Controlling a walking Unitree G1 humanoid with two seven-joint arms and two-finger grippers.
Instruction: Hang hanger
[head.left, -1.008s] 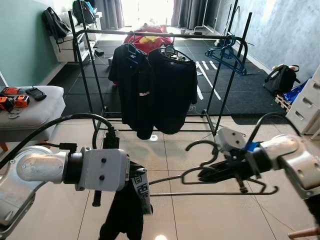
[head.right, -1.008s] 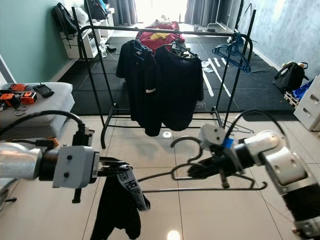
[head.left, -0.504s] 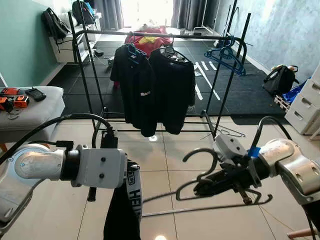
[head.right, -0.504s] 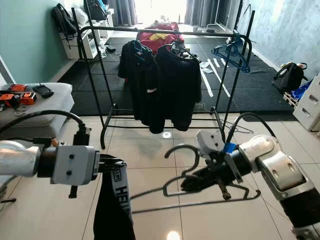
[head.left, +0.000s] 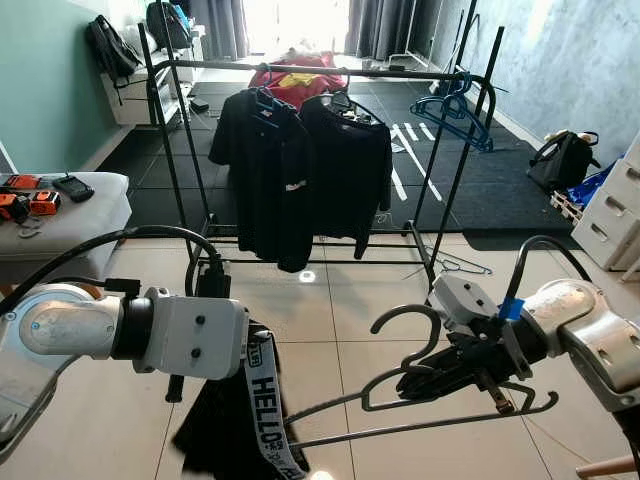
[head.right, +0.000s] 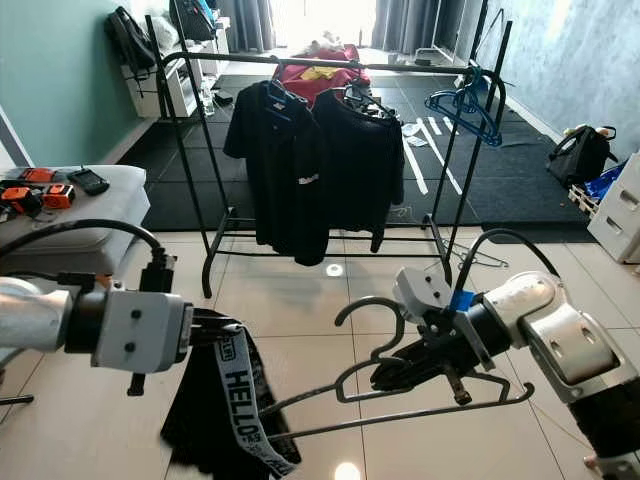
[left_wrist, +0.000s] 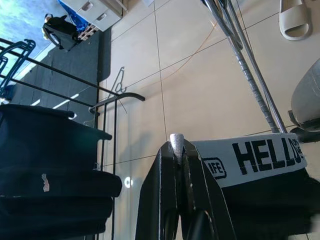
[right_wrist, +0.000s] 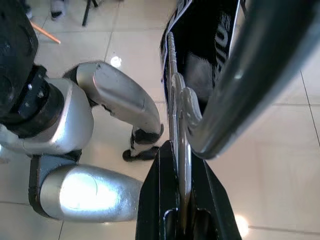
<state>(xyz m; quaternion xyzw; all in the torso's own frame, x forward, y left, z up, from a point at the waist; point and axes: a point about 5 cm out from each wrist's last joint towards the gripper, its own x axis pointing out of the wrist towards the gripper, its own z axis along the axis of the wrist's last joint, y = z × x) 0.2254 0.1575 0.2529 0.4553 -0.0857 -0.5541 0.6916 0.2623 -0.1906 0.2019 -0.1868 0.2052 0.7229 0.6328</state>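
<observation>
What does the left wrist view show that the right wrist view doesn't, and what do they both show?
Left wrist view alone: the left gripper pinched shut on the black garment by its white band reading HELLO, with the clothes rack, the dark shirts hung on it and a sandal on the tiles beyond.

Right wrist view alone: the right gripper shut on the metal hanger, with the robot's silver legs below.

Both: the black garment, the hanger's wires and the beige tiled floor.

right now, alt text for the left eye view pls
The right tool holds a grey metal hanger over a tiled floor, while the left tool pinches a black garment with a white HELLO band. Behind stands a black clothes rack with two dark shirts.
</observation>
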